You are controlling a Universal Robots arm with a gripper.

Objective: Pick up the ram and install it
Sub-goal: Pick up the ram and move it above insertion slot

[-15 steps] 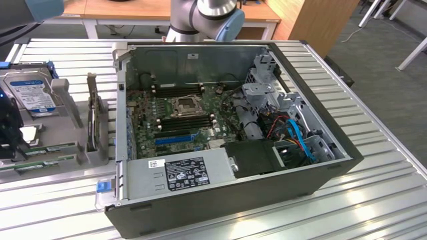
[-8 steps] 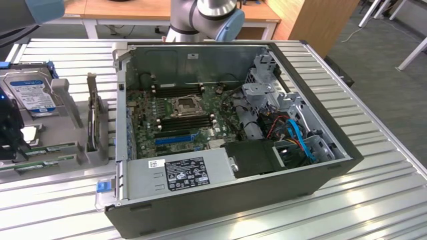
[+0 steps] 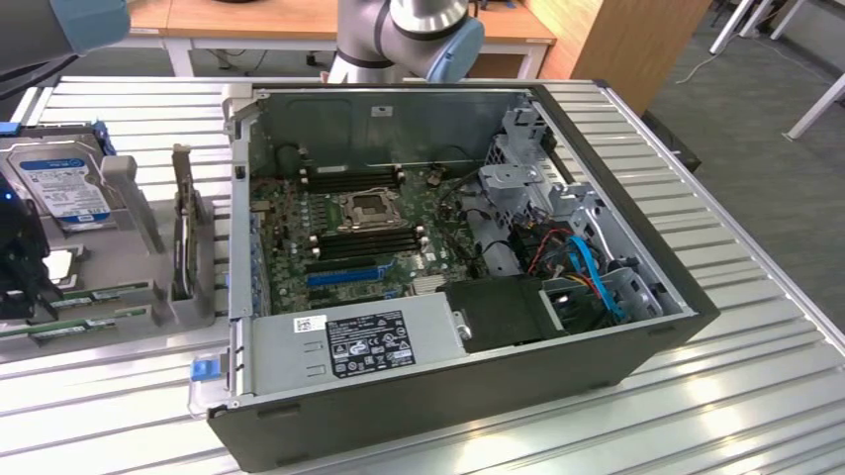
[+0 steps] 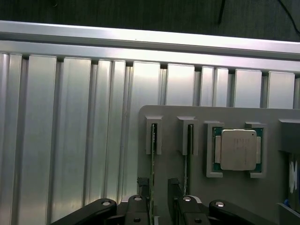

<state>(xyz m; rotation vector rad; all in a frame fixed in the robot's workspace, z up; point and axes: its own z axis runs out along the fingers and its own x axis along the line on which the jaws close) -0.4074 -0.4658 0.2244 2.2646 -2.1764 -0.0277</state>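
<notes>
Two green ram sticks stand on edge in slots of a grey holder (image 4: 262,187). In the wrist view one ram stick (image 4: 152,159) runs down between my gripper's (image 4: 157,185) black fingers (image 4: 142,183), which stand apart on either side of it without pressing it; the other stick (image 4: 188,154) is just outside them. In the exterior view my gripper (image 3: 24,287) hangs low over the holder at that view's far left, beside the ram sticks (image 3: 103,294). The open computer case (image 3: 634,346) shows its motherboard (image 3: 284,237) with long black memory slots (image 3: 370,237).
A hard drive (image 3: 59,188) and an upright expansion card (image 3: 185,228) sit on the holder, and a processor (image 4: 236,150) lies in a pocket next to the sticks. The power supply (image 3: 356,341) and blue cables (image 3: 595,272) fill the case's near side. All rests on a slatted metal table (image 3: 739,396).
</notes>
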